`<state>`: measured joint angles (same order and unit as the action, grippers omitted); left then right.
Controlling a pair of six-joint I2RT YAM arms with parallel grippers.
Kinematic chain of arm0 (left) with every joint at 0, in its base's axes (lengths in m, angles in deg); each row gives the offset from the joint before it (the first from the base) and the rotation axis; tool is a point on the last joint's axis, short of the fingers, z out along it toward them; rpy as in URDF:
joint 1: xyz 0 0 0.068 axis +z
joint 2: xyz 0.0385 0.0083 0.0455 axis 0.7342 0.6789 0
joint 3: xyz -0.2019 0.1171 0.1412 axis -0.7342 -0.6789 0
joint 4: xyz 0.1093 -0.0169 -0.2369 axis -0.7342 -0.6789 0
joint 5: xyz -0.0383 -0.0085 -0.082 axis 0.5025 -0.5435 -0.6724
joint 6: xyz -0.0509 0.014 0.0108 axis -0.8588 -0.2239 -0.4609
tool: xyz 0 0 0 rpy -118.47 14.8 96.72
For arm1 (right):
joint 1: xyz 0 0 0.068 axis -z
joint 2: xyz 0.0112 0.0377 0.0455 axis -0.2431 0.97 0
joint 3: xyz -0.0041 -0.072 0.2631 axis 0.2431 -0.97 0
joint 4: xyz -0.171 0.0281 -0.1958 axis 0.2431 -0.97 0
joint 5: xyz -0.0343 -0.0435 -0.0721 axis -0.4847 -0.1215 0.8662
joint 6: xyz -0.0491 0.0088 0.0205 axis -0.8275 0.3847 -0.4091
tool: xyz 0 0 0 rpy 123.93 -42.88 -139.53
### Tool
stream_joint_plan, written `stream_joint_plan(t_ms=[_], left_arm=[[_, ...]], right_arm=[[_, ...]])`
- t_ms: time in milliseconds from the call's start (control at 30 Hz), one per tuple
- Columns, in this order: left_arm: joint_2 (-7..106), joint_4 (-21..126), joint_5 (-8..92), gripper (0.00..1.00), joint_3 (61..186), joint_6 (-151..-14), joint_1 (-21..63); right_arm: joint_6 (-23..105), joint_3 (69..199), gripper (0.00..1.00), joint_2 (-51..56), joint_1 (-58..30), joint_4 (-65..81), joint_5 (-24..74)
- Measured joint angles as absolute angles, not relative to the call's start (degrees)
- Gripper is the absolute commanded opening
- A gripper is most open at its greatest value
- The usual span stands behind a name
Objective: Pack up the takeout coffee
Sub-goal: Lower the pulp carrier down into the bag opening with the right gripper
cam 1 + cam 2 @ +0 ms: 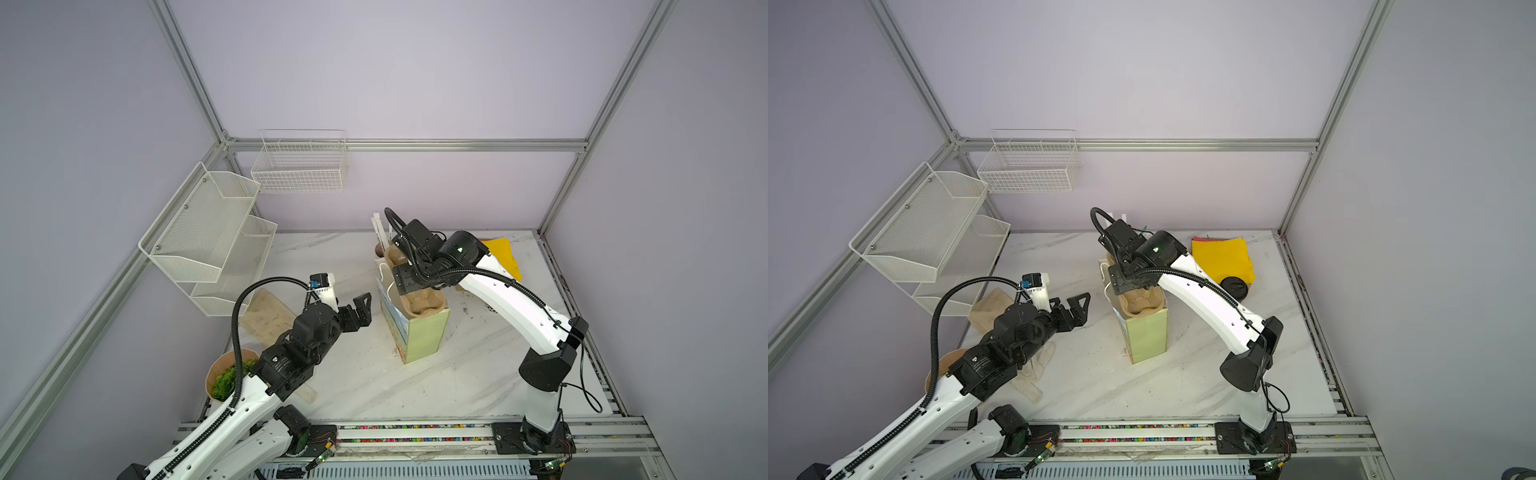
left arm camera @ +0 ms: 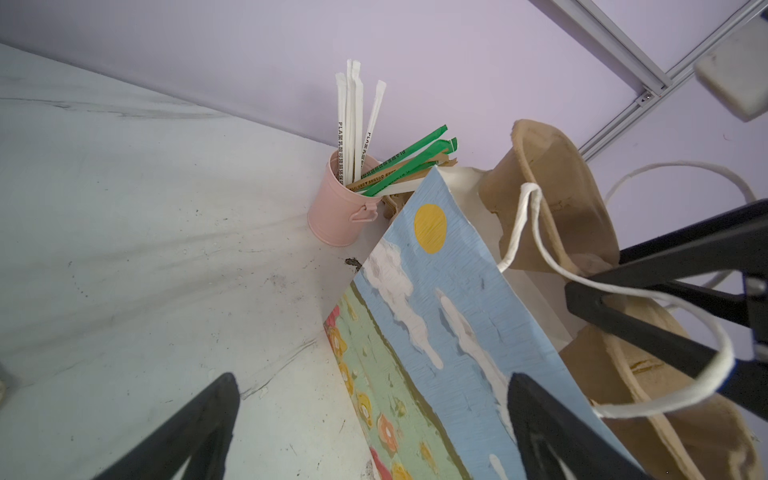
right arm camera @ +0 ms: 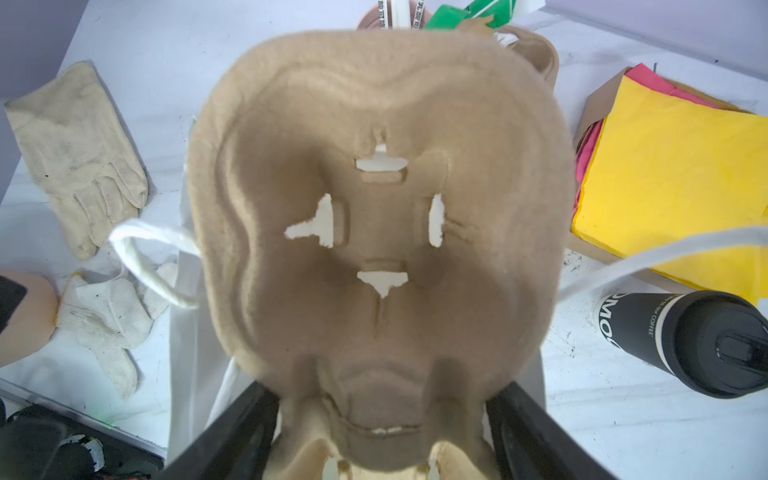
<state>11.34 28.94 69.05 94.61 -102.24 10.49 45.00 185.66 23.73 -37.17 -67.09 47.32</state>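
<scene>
I see a marble table, lilac walls and a metal frame. My right gripper clasps the tray over the bag. The lidded cup stands apart to the right, by the yellow napkins. My left gripper gapes empty left of the bag. Open tabletop lies in front.

Two arms: white shells, black joints.
Both the left arm and the right arm have glossy white link covers with small dark fastener holes and black cylindrical joint housings. A black corrugated conduit runs along each arm. One left joint bears a white printed label, unreadable; one right joint shows a green light. The left arm's wrist camera is white with a blue connector. The left gripper and right gripper are black, with skeletal triangular fingers. Each arm sits on a black base plate. A thin black cable loops by the right base.
</scene>
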Motion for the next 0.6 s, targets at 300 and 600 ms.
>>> stream_joint_plan(t_ms=[300, 600], left_arm=[[12.49, 29.18, 68.4, 1.0, 94.61, -102.08, 10.49], [12.65, 30.1, 67.7, 1.0, 94.61, -102.08, 10.6]], right_arm=[[45.89, 193.07, 0.8, 25.48, -36.19, -67.24, 46.4], [46.15, 196.15, 0.8, 27.47, -36.17, -67.02, 46.69]])
